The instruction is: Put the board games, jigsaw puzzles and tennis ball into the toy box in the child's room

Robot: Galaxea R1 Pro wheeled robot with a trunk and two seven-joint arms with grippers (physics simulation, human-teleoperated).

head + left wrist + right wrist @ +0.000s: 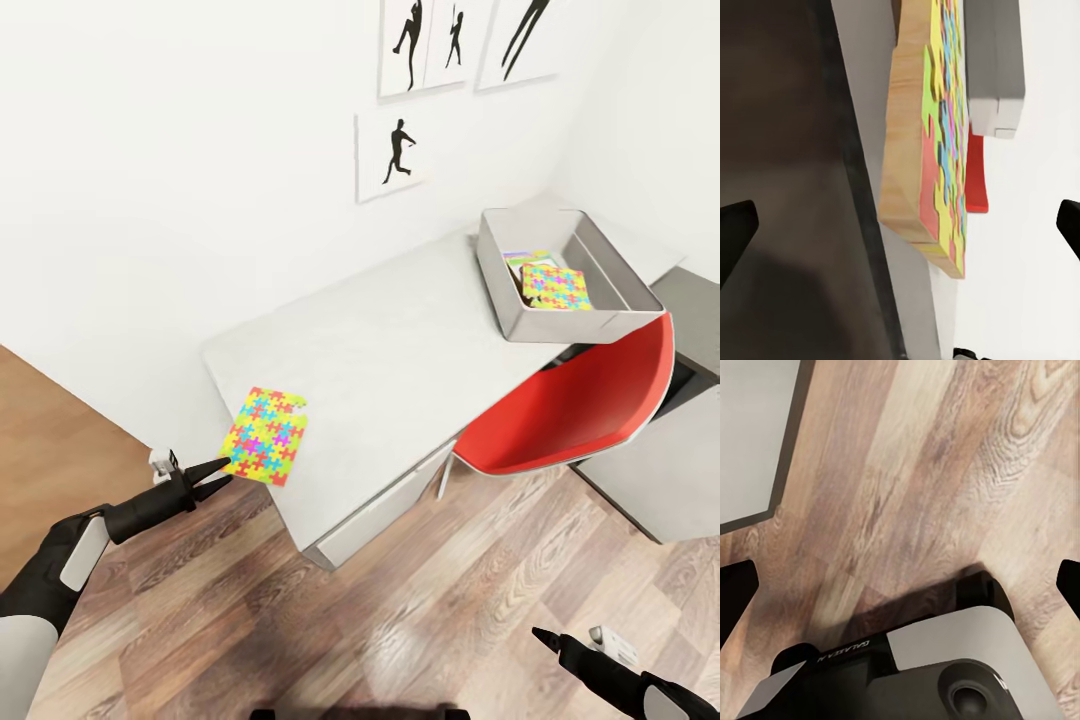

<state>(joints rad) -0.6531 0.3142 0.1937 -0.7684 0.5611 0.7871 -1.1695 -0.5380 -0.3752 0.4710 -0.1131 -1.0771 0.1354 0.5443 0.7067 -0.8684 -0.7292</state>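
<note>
On the table (400,340), a multicoloured jigsaw puzzle (265,436) overhangs the corner.

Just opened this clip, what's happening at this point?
The robot is tidying toys into the grey toy box on the table. One jigsaw puzzle already lies in the box on top of something else. A second puzzle sits at the table's near corner, overhanging the edge. The left gripper is open, its fingers reaching at that puzzle's edge. The right gripper hangs open over the wood floor, holding nothing.
</note>
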